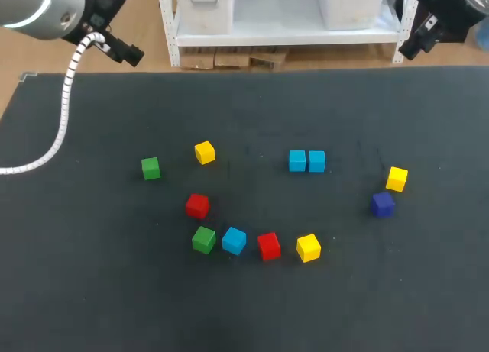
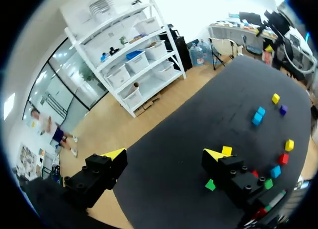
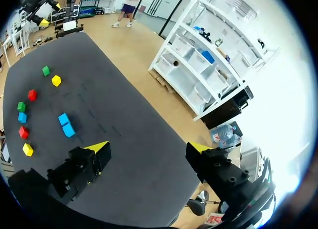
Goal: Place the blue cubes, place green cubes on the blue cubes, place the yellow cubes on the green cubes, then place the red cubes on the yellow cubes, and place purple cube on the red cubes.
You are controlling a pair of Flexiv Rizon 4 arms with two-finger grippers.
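Cubes (image 1: 234, 240) lie scattered, two blue cubes (image 1: 306, 161) touching; left fingers (image 2: 114, 155) and right fingers (image 3: 98, 148) spread wide.

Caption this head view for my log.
Nothing stacked: eleven cubes lie singly on the black table, two blue cubes touching.

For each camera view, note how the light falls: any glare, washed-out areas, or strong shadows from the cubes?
Head view: even light on the dark table, no glare; the purple cube casts no strong shadow. Left wrist view: table evenly lit, the room beyond its far edge washed out white. Right wrist view: strongest washout, beyond the table's side; the two touching blue cubes keep clear colour.
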